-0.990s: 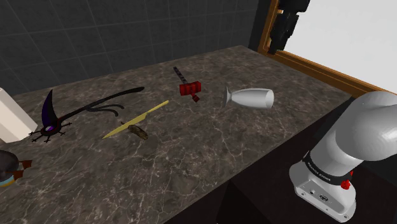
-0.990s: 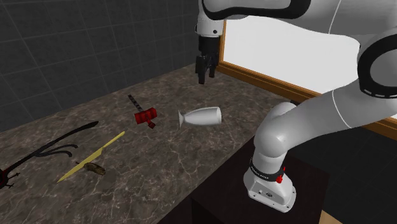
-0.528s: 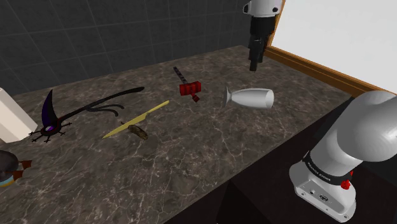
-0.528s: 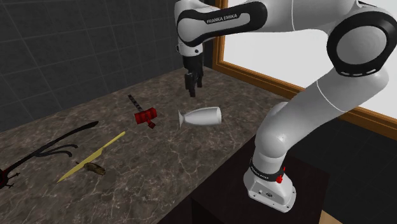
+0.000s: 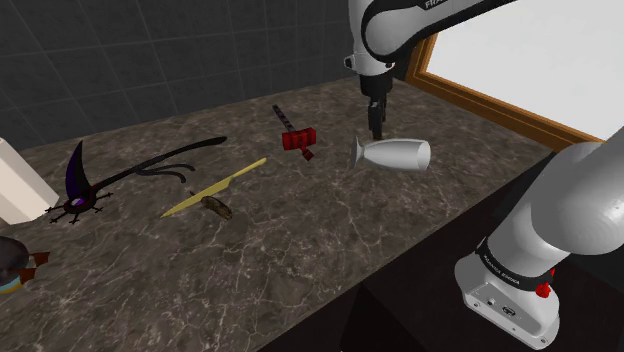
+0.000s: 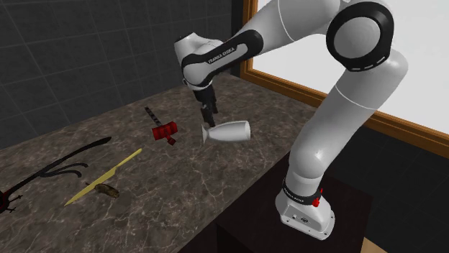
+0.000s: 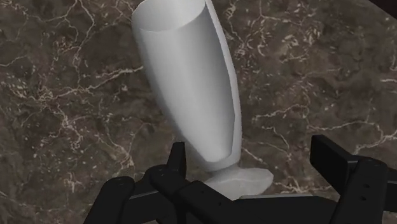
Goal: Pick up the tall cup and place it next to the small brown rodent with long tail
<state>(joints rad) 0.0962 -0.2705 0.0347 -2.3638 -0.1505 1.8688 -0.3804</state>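
Observation:
The tall cup (image 5: 397,154) is a pale grey goblet lying on its side on the dark marble counter (image 5: 300,250), foot towards the red tool. It also shows as the cup (image 6: 230,131) and the cup (image 7: 191,83). My black gripper (image 5: 376,131) points down just above the cup's stem end, seen too as the gripper (image 6: 211,118). Through the wrist camera the gripper (image 7: 251,156) is open, its fingers (image 7: 176,162) apart on either side of the stem and foot. The small brown rodent (image 5: 216,207) with a long tail lies further to the shoulder view's left, also the rodent (image 6: 106,190).
A red tool with a dark handle (image 5: 297,138) lies close to the cup's foot. A black and purple long-limbed figure (image 5: 85,185) sprawls beyond the rodent. A white block (image 5: 15,180) stands at the far left. A wooden window frame (image 5: 480,100) borders the counter.
The arm has swung down from beside the window towards the counter, and the gripper now hangs just over the cup's stem end. The cup and other things have not moved.

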